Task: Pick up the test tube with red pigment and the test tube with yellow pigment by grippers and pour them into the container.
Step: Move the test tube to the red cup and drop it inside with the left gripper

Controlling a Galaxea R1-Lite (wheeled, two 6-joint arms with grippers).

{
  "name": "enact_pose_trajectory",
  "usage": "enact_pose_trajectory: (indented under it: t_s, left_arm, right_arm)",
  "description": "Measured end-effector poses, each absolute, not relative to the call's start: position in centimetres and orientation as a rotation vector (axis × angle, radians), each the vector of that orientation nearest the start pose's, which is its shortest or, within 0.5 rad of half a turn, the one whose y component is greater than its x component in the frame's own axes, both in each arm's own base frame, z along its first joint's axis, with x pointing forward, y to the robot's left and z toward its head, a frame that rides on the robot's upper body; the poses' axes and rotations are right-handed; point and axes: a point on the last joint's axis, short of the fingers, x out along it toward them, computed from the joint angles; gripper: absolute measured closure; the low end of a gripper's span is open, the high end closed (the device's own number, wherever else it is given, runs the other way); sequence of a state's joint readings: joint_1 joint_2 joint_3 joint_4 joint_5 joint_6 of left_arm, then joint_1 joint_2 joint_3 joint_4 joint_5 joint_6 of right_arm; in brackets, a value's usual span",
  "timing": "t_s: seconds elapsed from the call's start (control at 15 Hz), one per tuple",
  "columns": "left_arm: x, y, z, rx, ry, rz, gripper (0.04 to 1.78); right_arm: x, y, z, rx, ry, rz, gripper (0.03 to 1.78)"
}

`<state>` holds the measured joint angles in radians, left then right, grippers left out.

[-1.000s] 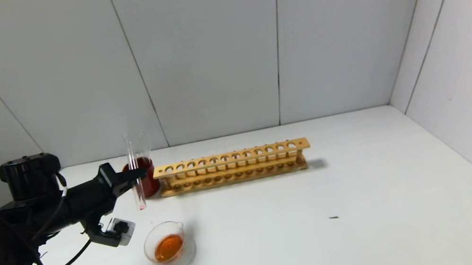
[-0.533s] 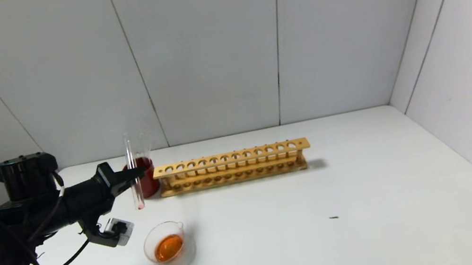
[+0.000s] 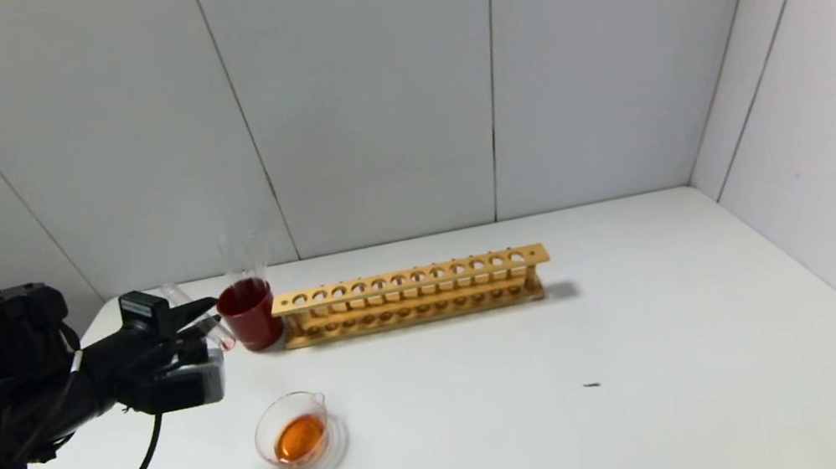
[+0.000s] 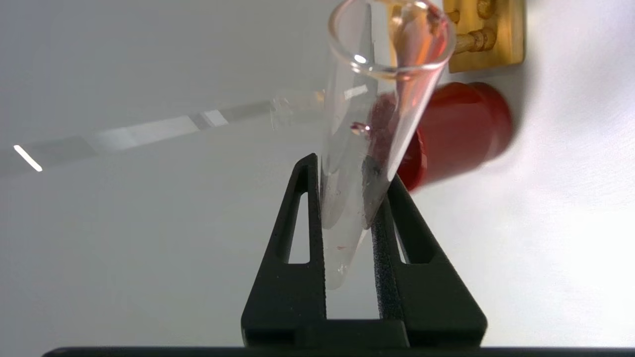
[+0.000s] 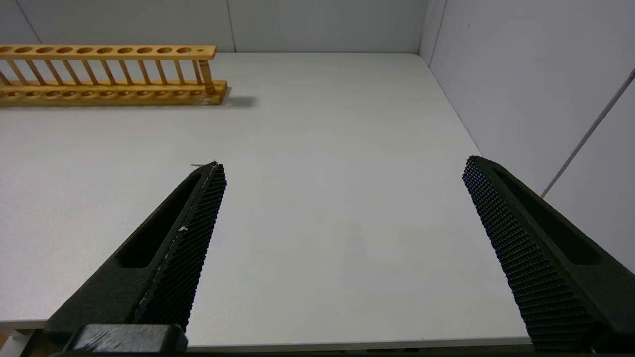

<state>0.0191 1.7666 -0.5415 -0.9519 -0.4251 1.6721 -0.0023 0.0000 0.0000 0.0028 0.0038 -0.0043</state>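
L gripper (image 4: 347, 198) clamps red tube (image 4: 367, 139) | tilted | beside red cup (image 4: 461, 129)

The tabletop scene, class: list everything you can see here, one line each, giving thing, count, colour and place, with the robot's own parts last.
Table: one, white, fills the foreground, grey wall panels behind.
Test tube rack: one, yellow wood, holes all vacant, far middle of the table.
Cup: one, dark red, touching the rack's left end, with clear tubes standing in it; their number is unclear.
Dish: one, clear glass with orange liquid, nearer than the cup.
Test tube: one, clear with reddish traces, tilted, left of the cup.
Speck: one, dark, right of the dish.
Left claw: black, shut on the test tube.
Right claw: black, open, facing the table's right part.
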Motion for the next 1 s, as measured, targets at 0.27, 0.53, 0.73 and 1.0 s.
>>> enact_pose_trajectory:
  t_s: [0.27,0.53,0.73,1.0]
  left_arm:
    - [27.1,-2.7,15.6,1.075,0.094,-0.375,1.5]
    - [26.8,-3.6,18.3,0.538,0.22,-0.369,1.5]
    - [28.5,-3.3,19.7,0.218,0.212,-0.342,1.5]
    - [31.4,-2.0,19.5,0.096,0.137,-0.276,1.5]
  right_arm:
    - [-2.3,0.0,7.5,-0.004,0.003,0.002,0.06]
    - [-2.3,0.0,7.5,-0.004,0.003,0.001,0.06]
    - [-2.3,0.0,7.5,-0.004,0.003,0.001,0.06]
    - [-2.3,0.0,7.5,-0.004,0.003,0.001,0.06]
